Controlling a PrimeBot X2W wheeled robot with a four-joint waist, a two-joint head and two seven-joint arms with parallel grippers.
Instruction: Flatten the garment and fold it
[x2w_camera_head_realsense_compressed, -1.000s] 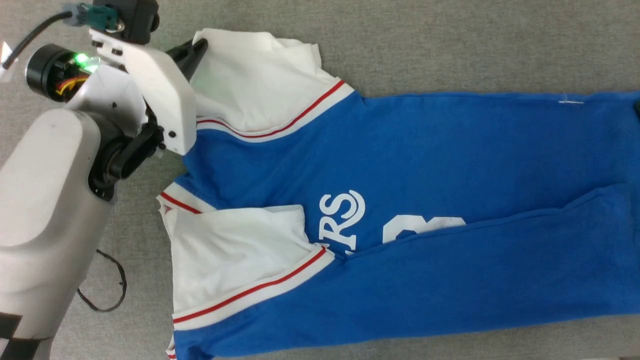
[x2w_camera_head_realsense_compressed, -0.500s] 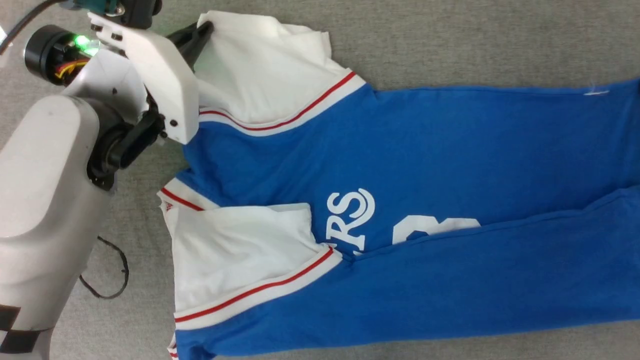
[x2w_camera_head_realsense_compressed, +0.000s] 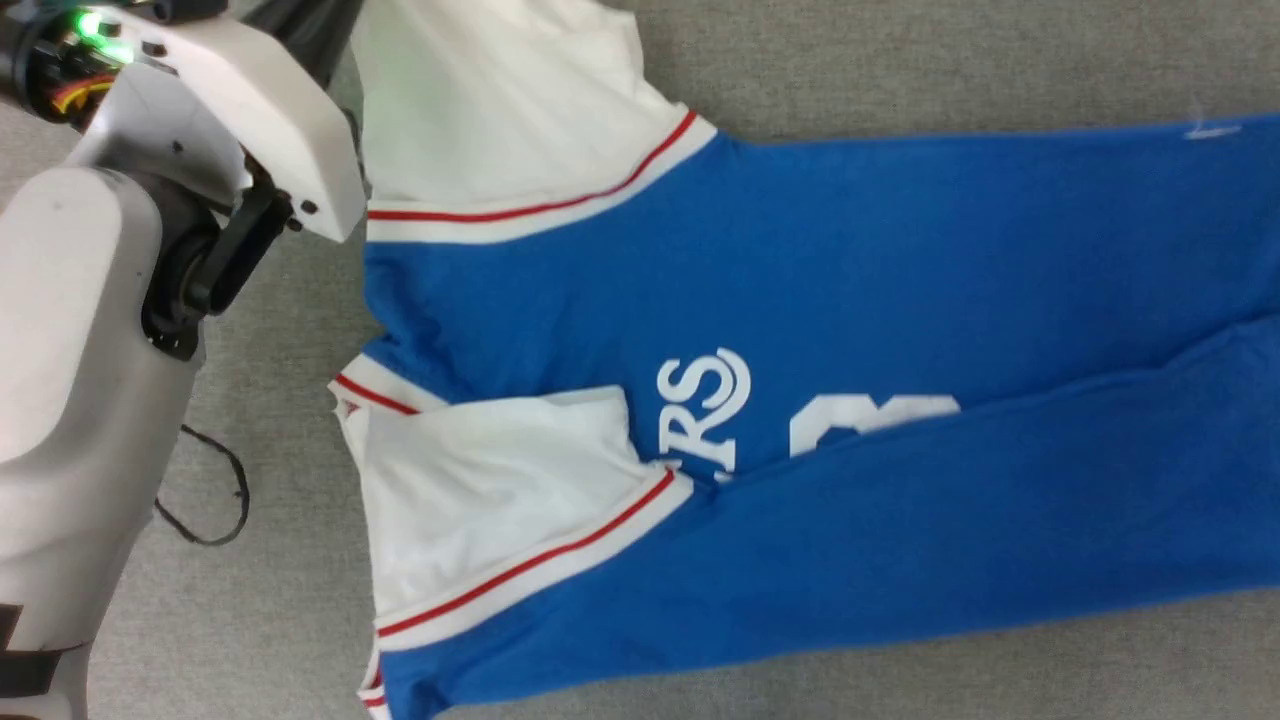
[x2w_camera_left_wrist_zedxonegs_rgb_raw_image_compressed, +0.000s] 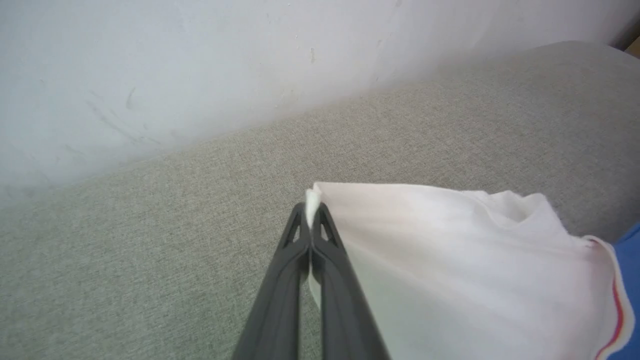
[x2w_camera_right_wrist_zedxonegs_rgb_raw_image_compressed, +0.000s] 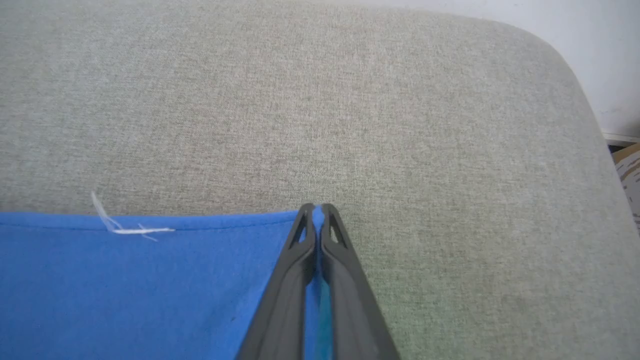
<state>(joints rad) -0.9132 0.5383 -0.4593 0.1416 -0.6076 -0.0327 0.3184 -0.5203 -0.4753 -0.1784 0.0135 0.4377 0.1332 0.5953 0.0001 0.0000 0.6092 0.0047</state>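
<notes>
At the far left of the head view the pale left forearm (x2w_camera_head_realsense_compressed: 70, 350) stands over the grey fabric surface (x2w_camera_head_realsense_compressed: 900, 60). A thin black loop (x2w_camera_head_realsense_compressed: 215, 500), perhaps a cord or thread, lies on a bare strip just beside it. The left gripper (x2w_camera_left_wrist_zedxonegs_rgb_raw_image_compressed: 311, 210) is clenched on the outer corner of the upper white sleeve (x2w_camera_head_realsense_compressed: 500, 100), and a bit of white cloth pokes out past its tips. In the left wrist view, open grey surface runs beyond those tips up to a pale wall (x2w_camera_left_wrist_zedxonegs_rgb_raw_image_compressed: 150, 65).

The garment (x2w_camera_head_realsense_compressed: 900, 250) lies flat across the middle of the surface, collar end to the left and hem to the right. Bare bands of surface lie along its far side and its near side. It is royal blue, with red-and-white trim where each sleeve joins the body. The lower white sleeve (x2w_camera_head_realsense_compressed: 480, 500) is folded in over the chest, and a long blue flap covers part of the white lettering (x2w_camera_head_realsense_compressed: 700, 410).

At the right, the right gripper (x2w_camera_right_wrist_zedxonegs_rgb_raw_image_compressed: 314, 207) is closed on the far corner of the blue hem, with blue cloth showing between its fingers. A loose white thread (x2w_camera_right_wrist_zedxonegs_rgb_raw_image_compressed: 125, 230) sits on the hem edge nearby. Past that corner the surface is open out to its rounded edge (x2w_camera_right_wrist_zedxonegs_rgb_raw_image_compressed: 575, 75).
</notes>
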